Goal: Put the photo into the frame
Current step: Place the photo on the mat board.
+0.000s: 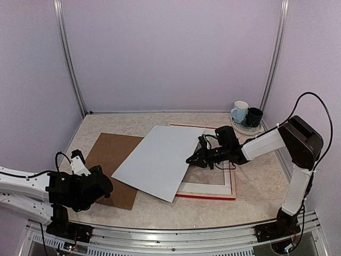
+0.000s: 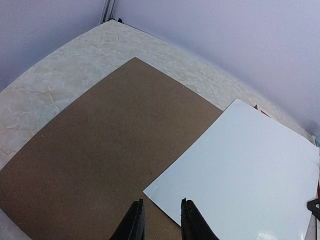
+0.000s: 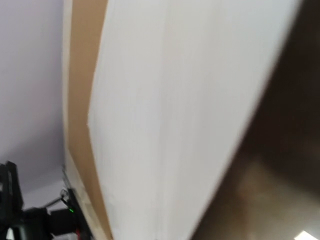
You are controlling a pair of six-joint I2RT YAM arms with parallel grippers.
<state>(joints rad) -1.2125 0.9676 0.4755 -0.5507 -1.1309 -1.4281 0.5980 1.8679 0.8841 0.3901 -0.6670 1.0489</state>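
A large plain white sheet (image 1: 160,160) lies tilted across the brown backing board (image 1: 109,154) and the frame (image 1: 205,196). The photo's red sunset print shows nowhere, and I cannot tell if this sheet is its back. The frame has a red edge and a white mat border (image 1: 205,188) inside it. My right gripper (image 1: 193,159) is at the sheet's right edge and looks shut on it. The sheet (image 3: 165,120) takes up the middle of the right wrist view and hides the fingers. My left gripper (image 2: 162,220) is open above the board (image 2: 100,150), next to the sheet's near corner (image 2: 150,192).
A light blue mug (image 1: 240,111) and a dark mug (image 1: 254,116) stand on a plate (image 1: 242,128) at the back right corner. Purple walls close in the table on three sides. The left arm (image 1: 80,189) rests low at the front left.
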